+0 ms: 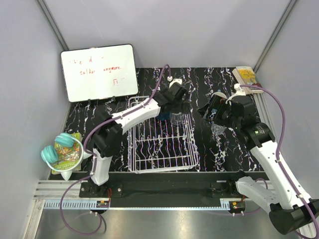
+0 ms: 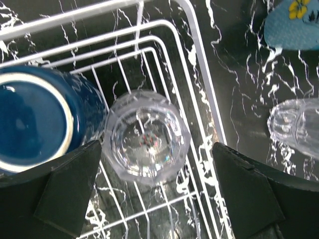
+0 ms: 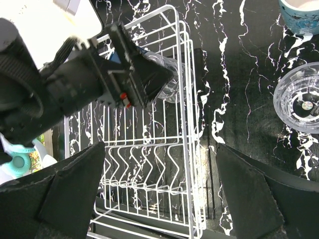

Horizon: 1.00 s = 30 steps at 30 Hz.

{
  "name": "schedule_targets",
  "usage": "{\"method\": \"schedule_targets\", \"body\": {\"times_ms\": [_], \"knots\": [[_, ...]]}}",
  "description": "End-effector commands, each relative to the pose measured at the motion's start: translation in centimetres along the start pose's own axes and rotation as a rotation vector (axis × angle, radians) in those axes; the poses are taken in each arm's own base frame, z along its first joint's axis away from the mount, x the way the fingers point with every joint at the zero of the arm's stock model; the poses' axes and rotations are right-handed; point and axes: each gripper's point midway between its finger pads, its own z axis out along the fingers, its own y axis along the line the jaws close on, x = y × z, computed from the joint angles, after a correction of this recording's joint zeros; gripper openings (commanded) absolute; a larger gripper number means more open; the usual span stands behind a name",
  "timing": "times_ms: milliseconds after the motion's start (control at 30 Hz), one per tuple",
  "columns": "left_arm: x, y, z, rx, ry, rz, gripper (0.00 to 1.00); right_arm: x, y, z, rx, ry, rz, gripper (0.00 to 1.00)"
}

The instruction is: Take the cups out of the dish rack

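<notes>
Honestly, the navy mug (image 2: 35, 117) at 9 o'clock could get clipped; the left gripper (image 2: 155, 148) is spread around the clear glass (image 2: 147, 142).

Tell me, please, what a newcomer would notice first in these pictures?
The white wire dish rack stands out in the middle of the black marbled table. At its far end the left arm's fingers hang open on either side of a clear glass, beside a dark navy mug. A whiteboard stands at the far left.

Black white-veined table (image 1: 219, 154), pale grey walls (image 1: 199, 30), whiteboard (image 1: 99, 72) leaning at back left
</notes>
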Motion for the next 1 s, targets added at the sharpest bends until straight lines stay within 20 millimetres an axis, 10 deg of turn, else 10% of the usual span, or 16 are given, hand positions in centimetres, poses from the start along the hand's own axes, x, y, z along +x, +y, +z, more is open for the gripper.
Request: {"method": "schedule_targets", "body": {"times_ms": [0,333,533,567,667,967], "knots": [[-3.1,0.2,0.6,0.003,-0.054,-0.059,0.99,-0.3,0.9,-0.2,-0.051,-0.024,-0.025,1.00],[-1.2,1.1,4.0,-0.003,0.025,-0.047,0.93,0.2,0.5,-0.1,-0.047,-0.019,-0.011,1.00],[-0.7,1.8,3.9,-0.023,0.028,-0.029,0.51,0.5,0.4,0.1,-0.045,-0.013,-0.003,1.00],[-0.6,1.9,3.7,-0.026,0.030,-0.027,0.27,0.5,0.4,0.1,-0.044,-0.012,-0.002,1.00],[-0.9,2.0,3.1,-0.025,0.020,-0.022,0.00,0.6,0.3,0.2,-0.045,-0.013,0.004,1.00],[-5.2,-0.9,-2.8,0.064,-0.112,0.024,0.00,0.2,0.3,-0.2,-0.040,-0.037,0.005,1.00]]}}
